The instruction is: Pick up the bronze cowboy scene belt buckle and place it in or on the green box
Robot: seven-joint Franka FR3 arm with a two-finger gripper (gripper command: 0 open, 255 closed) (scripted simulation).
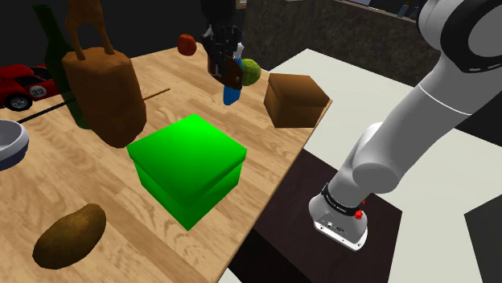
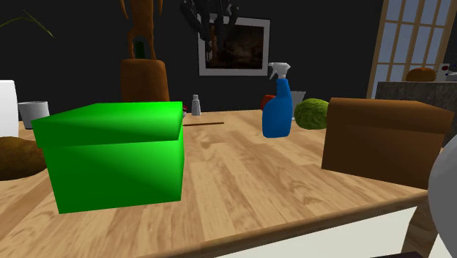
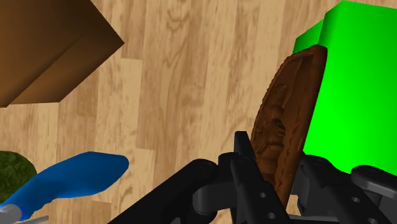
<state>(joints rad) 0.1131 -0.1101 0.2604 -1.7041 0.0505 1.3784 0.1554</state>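
The bronze belt buckle (image 3: 287, 118), an oval with relief work, stands on edge between my fingers (image 3: 245, 158), and my gripper (image 3: 280, 167) is shut on it. In the shoulder view the gripper (image 1: 224, 64) hangs well above the far part of the wooden table (image 1: 265, 173) with the brown buckle (image 1: 232, 75) at its tip. The bright green box (image 1: 188, 165) sits closed nearer the table's front, to the shoulder view's lower left of the gripper. In the wrist view the green box (image 3: 356, 83) lies just beyond the buckle. The second exterior view has the green box (image 2: 110, 154) at its left and the gripper (image 2: 211, 22) high at the top.
A brown box (image 1: 296, 98) stands by the table's right edge, with a blue spray bottle (image 1: 232, 95) and a green ball (image 1: 252, 71) under and behind the gripper. A tall brown block (image 1: 103, 92), a dark bottle (image 1: 58, 60), a bowl (image 1: 8, 145) and a potato (image 1: 71, 235) line the left.
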